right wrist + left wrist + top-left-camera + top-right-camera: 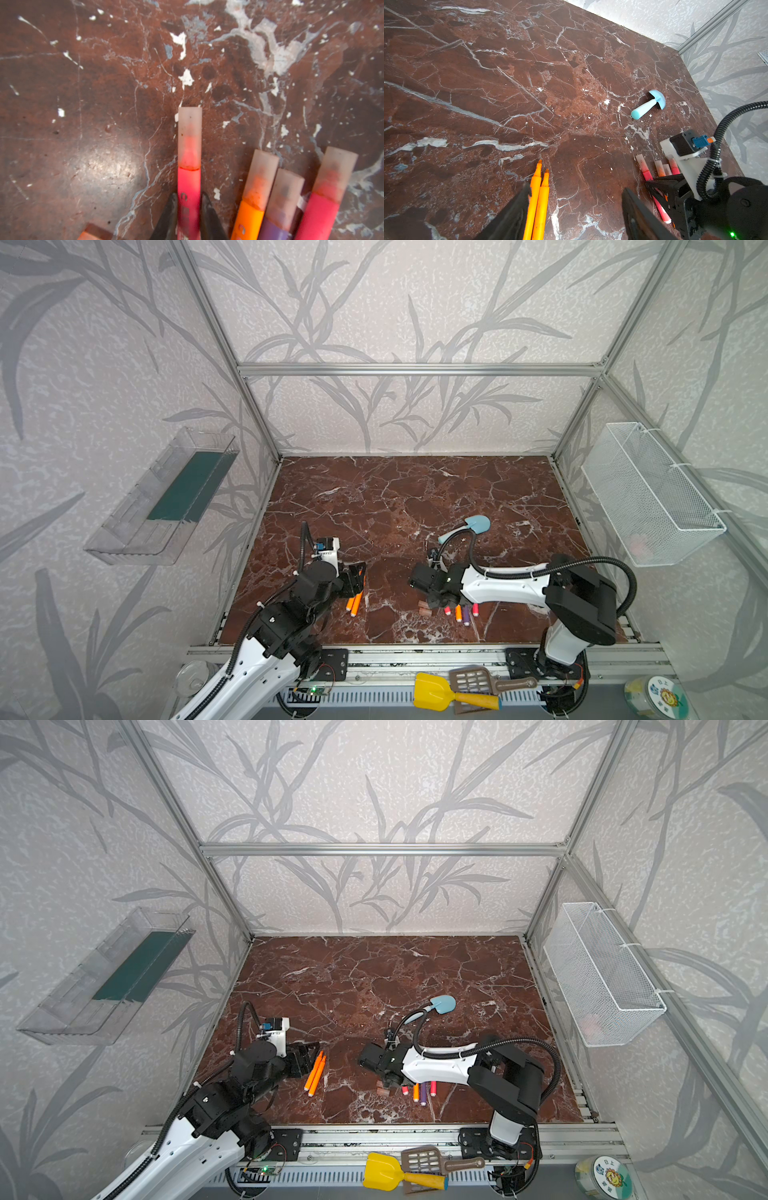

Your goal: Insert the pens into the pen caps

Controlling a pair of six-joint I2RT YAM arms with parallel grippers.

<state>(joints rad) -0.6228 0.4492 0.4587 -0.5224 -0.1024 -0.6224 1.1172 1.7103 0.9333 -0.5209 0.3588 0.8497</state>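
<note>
- Right wrist view: the right gripper point(189, 200) is closed on the barrel of a red-pink pen point(189, 182), one finger on each side. The pale cap point(190, 133) already sits over the pen's tip.
- Just beside it lie three more capped pens point(249, 218): orange, purple and red-pink, close together on the table point(83, 104). I cannot tell whether the held pen rests on the table or hangs a little above it.
- In the left wrist view the left gripper point(576, 188) stands wide open and holds nothing. The two orange pens point(538, 199), tips bare, lie on the table well below its fingers.
- In a top view small brownish pieces point(424, 608) near the right gripper are perhaps the loose caps; there seem to be two.
- My judgement: four pens are done and two orange ones remain.
- The next move calls for the right gripper to let go of the finished pen and fetch a loose cap. The left gripper must close on only one orange pen, which is difficult because the two touch.
</note>
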